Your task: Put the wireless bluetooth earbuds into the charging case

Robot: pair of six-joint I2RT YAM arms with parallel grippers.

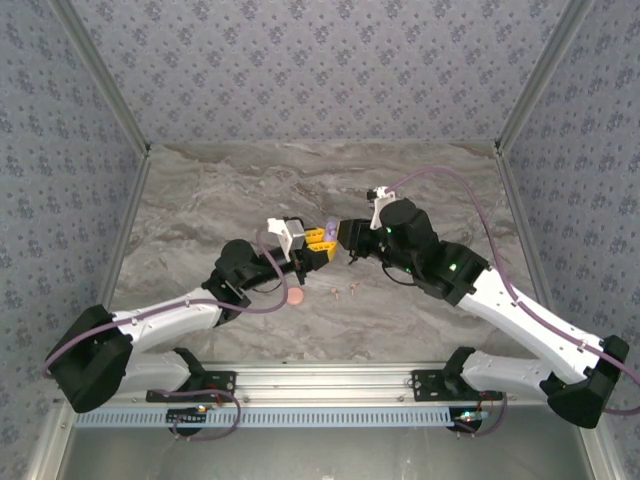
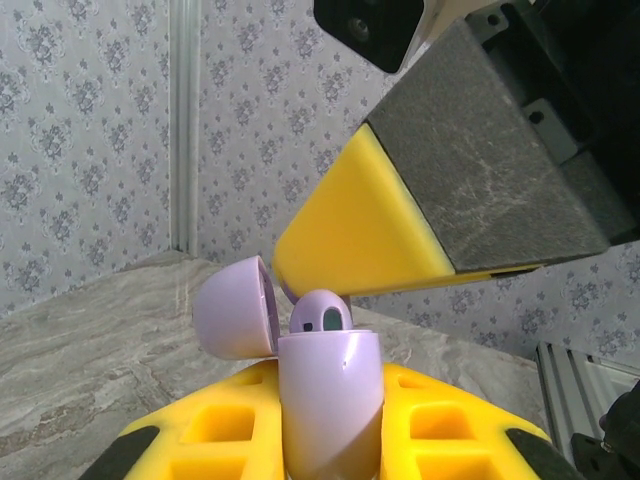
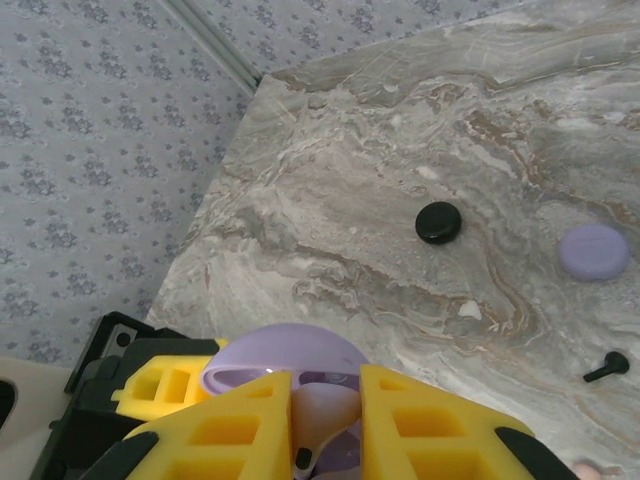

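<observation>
My left gripper (image 2: pixel 330 425) is shut on the lilac charging case (image 2: pixel 330 400), held upright above the table with its lid (image 2: pixel 233 308) hinged open to the left. A lilac earbud (image 2: pixel 322 312) sits in the case. My right gripper (image 3: pixel 325 400) is shut on a pale pinkish earbud (image 3: pixel 328 412), right over the open case (image 3: pixel 285 352); one of its yellow fingers (image 2: pixel 370 235) hangs just above the case mouth. In the top view the two grippers (image 1: pixel 320 243) (image 1: pixel 347 238) meet tip to tip at mid-table. A black earbud (image 3: pixel 606 367) lies on the marble.
A black disc (image 3: pixel 438 222) and a lilac disc (image 3: pixel 593 251) lie on the marble table (image 3: pixel 400 120). A pink disc (image 1: pixel 297 297) and two tiny buds (image 1: pixel 335 293) (image 1: pixel 352 290) lie near the front, under the grippers. Patterned walls enclose the table on three sides.
</observation>
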